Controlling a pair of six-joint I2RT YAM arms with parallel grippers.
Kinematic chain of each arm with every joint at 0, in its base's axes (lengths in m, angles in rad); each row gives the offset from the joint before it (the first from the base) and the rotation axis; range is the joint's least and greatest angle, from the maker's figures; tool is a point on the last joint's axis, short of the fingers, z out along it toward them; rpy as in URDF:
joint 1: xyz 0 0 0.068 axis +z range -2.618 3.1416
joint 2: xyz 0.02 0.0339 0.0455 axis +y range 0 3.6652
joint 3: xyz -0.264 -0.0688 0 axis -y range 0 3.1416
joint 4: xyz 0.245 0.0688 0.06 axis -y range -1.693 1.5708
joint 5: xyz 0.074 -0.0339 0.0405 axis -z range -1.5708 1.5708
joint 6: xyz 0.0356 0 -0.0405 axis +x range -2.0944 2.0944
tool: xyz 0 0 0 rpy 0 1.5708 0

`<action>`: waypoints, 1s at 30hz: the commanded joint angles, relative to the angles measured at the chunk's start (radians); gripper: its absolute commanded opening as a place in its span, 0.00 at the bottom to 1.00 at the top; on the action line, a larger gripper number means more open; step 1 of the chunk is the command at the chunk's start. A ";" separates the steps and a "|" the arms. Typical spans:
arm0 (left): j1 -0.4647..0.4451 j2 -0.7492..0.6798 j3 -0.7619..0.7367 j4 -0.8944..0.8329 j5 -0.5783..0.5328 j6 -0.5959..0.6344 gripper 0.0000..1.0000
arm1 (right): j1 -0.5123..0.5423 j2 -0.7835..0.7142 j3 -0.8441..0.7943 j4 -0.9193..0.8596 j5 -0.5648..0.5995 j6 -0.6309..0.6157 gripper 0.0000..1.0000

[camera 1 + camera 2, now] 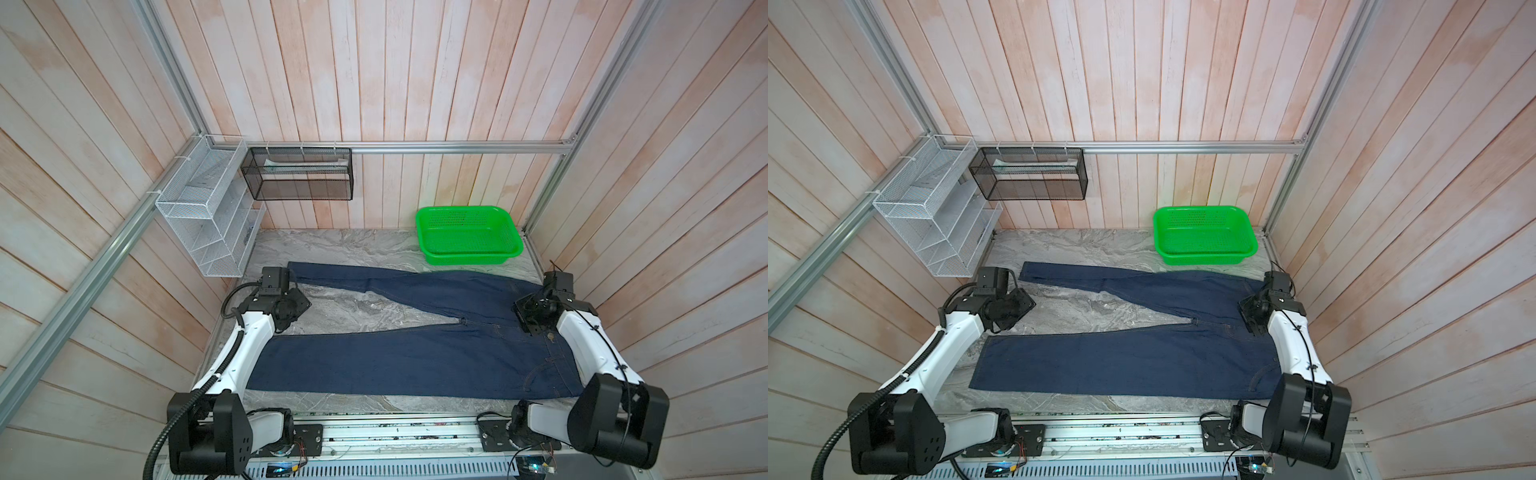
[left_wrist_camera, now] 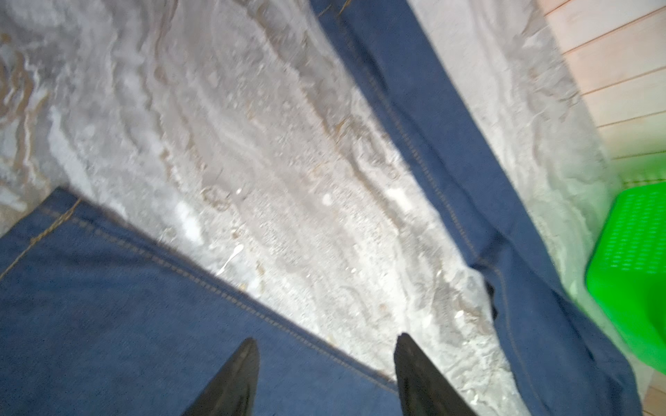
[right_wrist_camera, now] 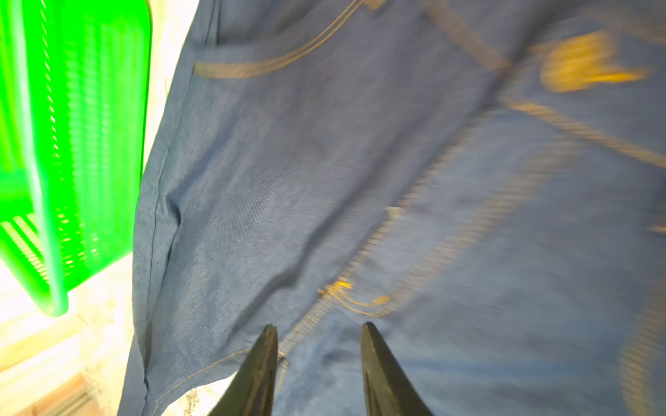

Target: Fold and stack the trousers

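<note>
Trousers [image 1: 395, 361] lie unfolded on the table [image 1: 345, 307], legs splayed; left end effector [image 2: 326, 345] hovers part-open, empty, above one leg's inseam; right end effector [image 3: 320, 327], narrower, empty, above the crotch; first fold seemingly pending, needing firm hem and waist grips.

Arms extended forward; left tool [image 2: 328, 338] jaws apart; right tool [image 3: 319, 325] jaws apart.

Trousers [image 1: 1121, 361] flat on tbl [image 1: 1084, 307], legs splayed; green basket [image 1: 1200, 258] just behind
</note>
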 commanded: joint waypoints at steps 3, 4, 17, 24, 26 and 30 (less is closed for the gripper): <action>-0.011 0.183 0.107 0.129 -0.038 0.043 0.61 | 0.093 0.196 0.074 0.105 -0.068 0.006 0.34; -0.011 0.227 0.138 0.146 -0.037 0.052 0.61 | 0.111 0.223 0.090 0.111 -0.069 0.000 0.33; -0.002 0.695 0.507 0.191 -0.119 0.127 0.62 | 0.154 0.384 0.185 0.165 -0.081 -0.072 0.26; 0.061 0.737 0.527 0.231 -0.120 0.092 0.63 | 0.164 0.409 0.185 0.170 -0.090 -0.080 0.26; 0.082 0.747 0.524 0.235 -0.112 0.074 0.63 | 0.163 0.415 0.185 0.173 -0.094 -0.078 0.26; 0.105 0.773 0.533 0.243 -0.085 0.053 0.63 | 0.168 0.429 0.192 0.176 -0.099 -0.074 0.26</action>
